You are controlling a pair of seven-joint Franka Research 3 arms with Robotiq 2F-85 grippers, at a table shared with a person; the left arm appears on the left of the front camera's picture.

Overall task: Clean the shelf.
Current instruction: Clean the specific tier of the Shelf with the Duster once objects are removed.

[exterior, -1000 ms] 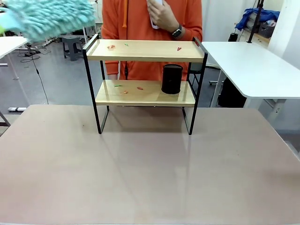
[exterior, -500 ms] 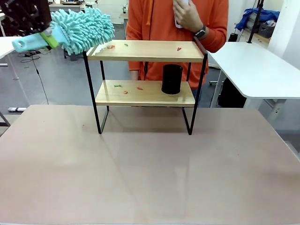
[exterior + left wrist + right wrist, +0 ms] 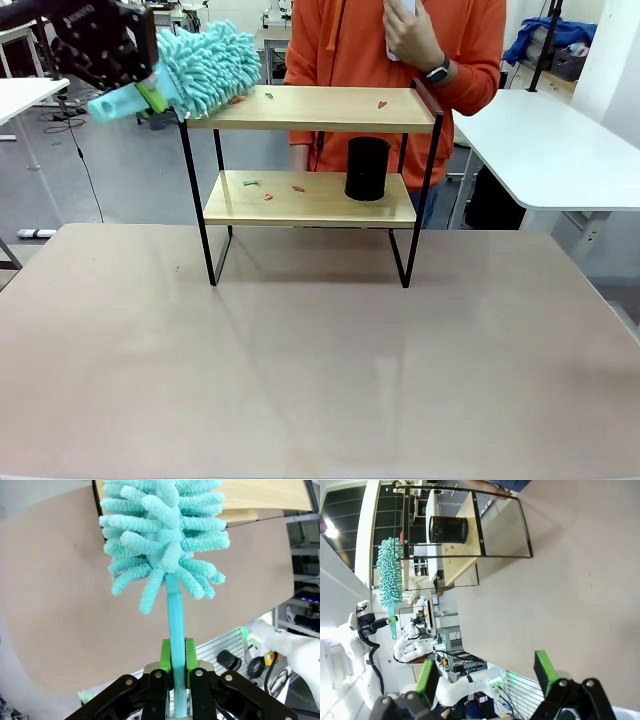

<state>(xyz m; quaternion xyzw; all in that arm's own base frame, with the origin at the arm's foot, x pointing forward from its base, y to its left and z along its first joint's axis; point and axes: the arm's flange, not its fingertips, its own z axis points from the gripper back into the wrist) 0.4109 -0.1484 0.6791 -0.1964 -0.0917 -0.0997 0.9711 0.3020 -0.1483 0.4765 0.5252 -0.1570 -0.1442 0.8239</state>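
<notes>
The shelf (image 3: 320, 110) stands at the far middle of the brown table, with small red and green scraps on both wooden boards and a black cup (image 3: 367, 168) on the lower one. My left gripper (image 3: 148, 96) is shut on the handle of a teal fluffy duster (image 3: 207, 62), whose head lies over the top board's left end. In the left wrist view the duster (image 3: 162, 540) rises from the left gripper (image 3: 175, 660) toward the shelf board (image 3: 260, 497). My right gripper (image 3: 486, 675) stands open and holds nothing, far from the shelf (image 3: 465, 545).
A person in an orange top (image 3: 350, 50) stands right behind the shelf, one hand raised with a white object. White tables stand at the right (image 3: 540, 140) and far left (image 3: 25, 92). The brown table (image 3: 320, 370) in front of the shelf is bare.
My left gripper has carried the duster rightward and down from the upper left corner to the top board's left end. The person has stepped to the right.
</notes>
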